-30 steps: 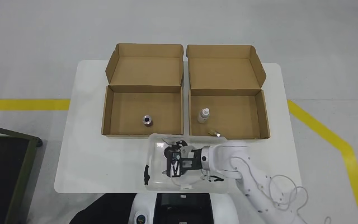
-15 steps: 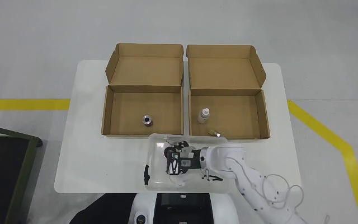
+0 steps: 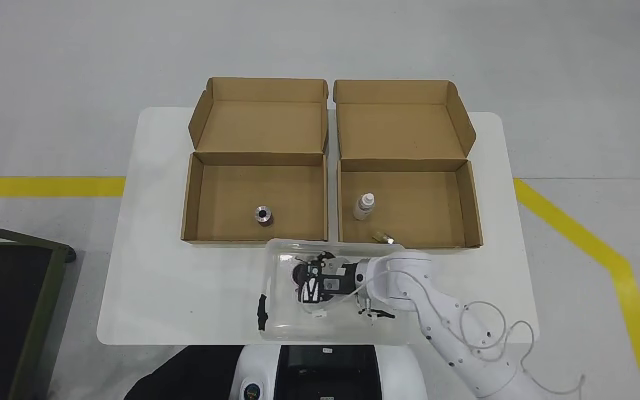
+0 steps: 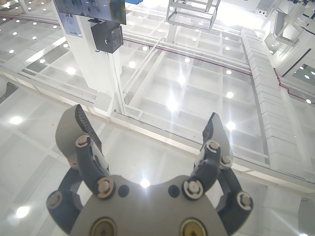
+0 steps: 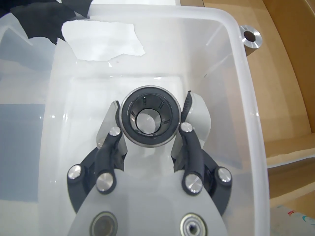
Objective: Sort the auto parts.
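Bearing sits between the right tool's fingers inside the clear bin.

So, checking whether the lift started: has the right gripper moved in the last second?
Yes, slightly: the right gripper, closing on the bearing, has shifted toward the clear bin's rim beside the cardboard boxes.

The top view looks straight down from above the arms, far enough off to take in the whole table, the left box, the right box and the bin. The right wrist view faces down into that bin from close behind the right gripper and its bearing (the left box shows beside it). The left wrist view faces up at a ceiling, past the left gripper.
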You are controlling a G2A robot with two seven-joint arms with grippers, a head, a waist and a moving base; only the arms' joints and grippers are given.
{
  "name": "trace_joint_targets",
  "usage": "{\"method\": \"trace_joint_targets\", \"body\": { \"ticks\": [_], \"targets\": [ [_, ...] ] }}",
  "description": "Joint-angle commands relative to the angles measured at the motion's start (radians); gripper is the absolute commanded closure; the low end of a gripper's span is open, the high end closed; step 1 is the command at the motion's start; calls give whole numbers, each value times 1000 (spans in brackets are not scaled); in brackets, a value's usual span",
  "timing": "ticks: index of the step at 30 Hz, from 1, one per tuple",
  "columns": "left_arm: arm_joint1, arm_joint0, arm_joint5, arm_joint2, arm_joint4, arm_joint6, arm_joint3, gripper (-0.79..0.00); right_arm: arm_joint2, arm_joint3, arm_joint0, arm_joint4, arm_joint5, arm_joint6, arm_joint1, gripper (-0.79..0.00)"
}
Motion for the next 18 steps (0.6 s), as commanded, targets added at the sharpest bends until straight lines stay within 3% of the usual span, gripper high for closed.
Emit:
{"method": "trace_joint_targets", "body": {
  "ticks": [1, 8, 18],
  "targets": [
    [0, 0, 0, 0, 0, 0, 0, -785, 0, -2, -1, -2, 3, -3, 1, -302],
    [0, 0, 0, 0, 0, 0, 0, -785, 1, -26, -6, 0, -2, -18, 7, 0],
    [0, 0, 0, 0, 0, 0, 0, -785, 28, -79, -25, 59, -32, -64, 19, 0]
  ]
}}
